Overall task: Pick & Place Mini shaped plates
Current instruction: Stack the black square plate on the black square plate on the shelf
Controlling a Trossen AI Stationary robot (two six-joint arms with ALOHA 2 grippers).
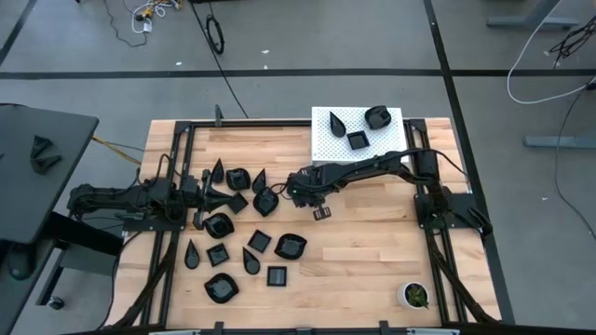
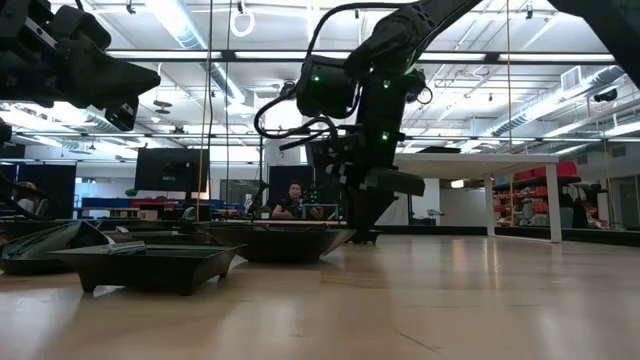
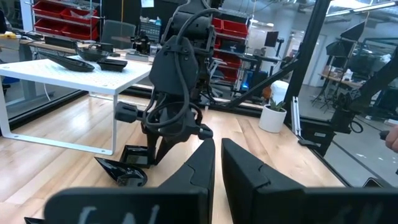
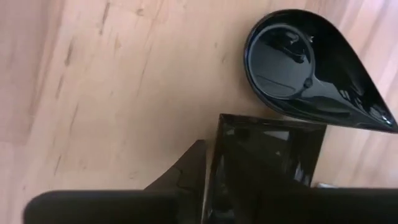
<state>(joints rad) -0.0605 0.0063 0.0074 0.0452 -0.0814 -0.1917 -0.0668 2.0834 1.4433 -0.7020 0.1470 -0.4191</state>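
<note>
1. A light wooden table framed by black rails is seen from above on a grey floor crossed by dark lines and loose cables.
2. At the table's left, the left gripper is raised well over the wood with its fingers brought nearly together on nothing; it sits above the scattered plates.
3. The mini shaped plates, glossy black dishes in teardrop, square and rounded forms, are spread over the left-centre of the table.
4. At mid-table the right gripper is held over the wood, closing on a square glossy black plate; a teardrop black plate lies just beside it on the wood.
5. A white perforated board at the far edge bears three more black plates.
6. A small white pot with a green plant stands near the right front corner.
7. In the low view, a hall with ceiling lights, shelving and a seated person is seen beyond the table.
8. In the right wrist view the square plate is cut off by the picture's edge, and only one finger is visible.
</note>
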